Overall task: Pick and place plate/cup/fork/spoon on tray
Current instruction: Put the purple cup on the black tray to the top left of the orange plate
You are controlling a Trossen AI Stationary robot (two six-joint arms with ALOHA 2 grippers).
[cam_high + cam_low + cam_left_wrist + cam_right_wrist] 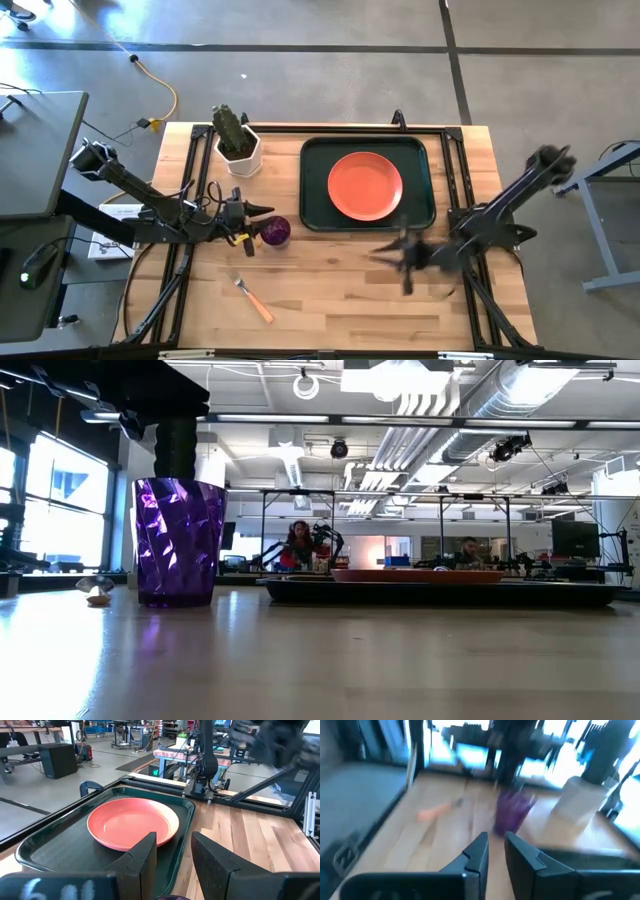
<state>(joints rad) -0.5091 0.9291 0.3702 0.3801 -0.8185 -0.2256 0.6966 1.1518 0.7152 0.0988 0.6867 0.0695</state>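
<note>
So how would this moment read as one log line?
round orange-red plate: on dark green tray | small purple cup: at left pincer | fork: on table
</note>
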